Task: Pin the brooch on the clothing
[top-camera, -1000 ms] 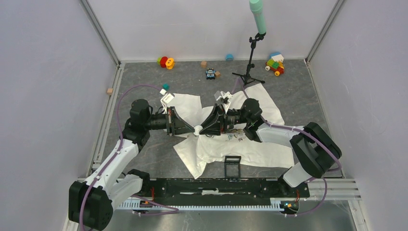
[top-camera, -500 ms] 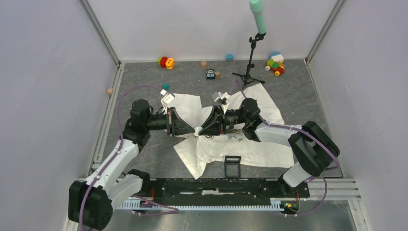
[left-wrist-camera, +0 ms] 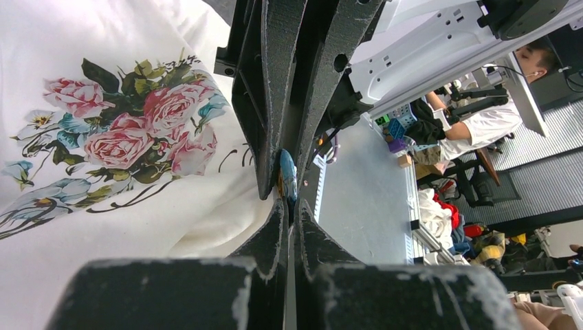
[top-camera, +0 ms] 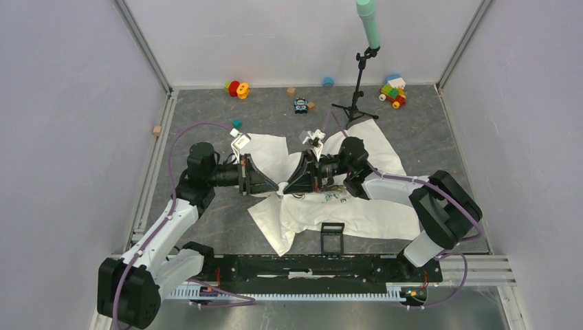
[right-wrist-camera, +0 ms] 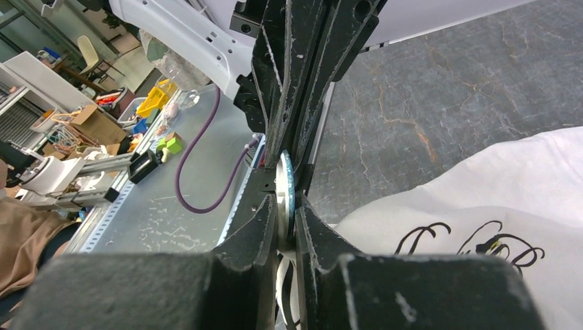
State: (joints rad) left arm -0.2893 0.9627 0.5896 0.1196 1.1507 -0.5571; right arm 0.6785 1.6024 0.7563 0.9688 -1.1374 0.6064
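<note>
The brooch [top-camera: 282, 185] hangs above the table between two grippers that meet tip to tip. It shows edge-on, bluish with a gold rim [left-wrist-camera: 287, 180], and with a pale face in the right wrist view [right-wrist-camera: 285, 189]. My left gripper [top-camera: 276, 184] is shut, with the brooch's edge at its fingertips. From the opposite side, my right gripper [top-camera: 287, 185] has its fingers pressed on both faces of the disc. The clothing, a white T-shirt [top-camera: 364, 213], lies crumpled beneath, with its rose print [left-wrist-camera: 130, 130] and black script [right-wrist-camera: 481, 244] showing.
A black square frame holder [top-camera: 332, 237] stands on the shirt's near edge. A microphone stand [top-camera: 357, 96] rises at the back, among colourful toys [top-camera: 237, 88] [top-camera: 393, 91], a small black-and-blue toy [top-camera: 300, 105] and wooden blocks [top-camera: 157, 129].
The right arm has edged left towards the left gripper and its jaws have narrowed onto the brooch. The left arm has held still.
</note>
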